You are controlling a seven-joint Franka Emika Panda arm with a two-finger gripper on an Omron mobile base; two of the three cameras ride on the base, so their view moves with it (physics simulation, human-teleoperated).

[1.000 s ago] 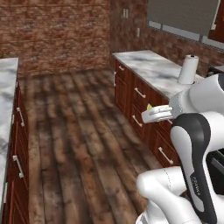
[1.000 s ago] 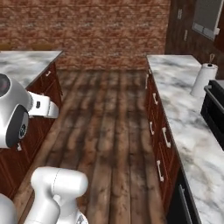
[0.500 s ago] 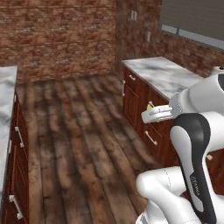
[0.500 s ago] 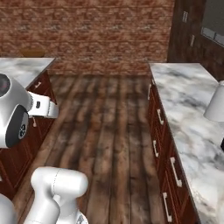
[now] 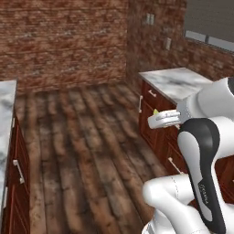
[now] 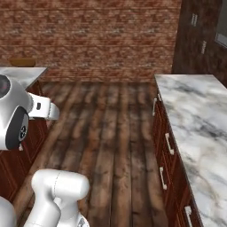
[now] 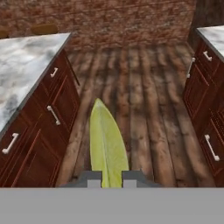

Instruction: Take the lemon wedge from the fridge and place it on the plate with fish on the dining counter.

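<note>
Aloft, level hand (image 5: 155, 119) around lemon wedge (image 7: 107, 146)

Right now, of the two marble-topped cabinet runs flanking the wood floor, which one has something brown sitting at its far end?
The marble-topped cabinet run on the left in the right base view: a low brown object sits at its far end. The opposite marble counter shows bare stone.

Brick wall (image 6: 102, 40) behind; plank floor (image 5: 82, 146) between marble-topped cabinets (image 6: 195, 128).
</note>
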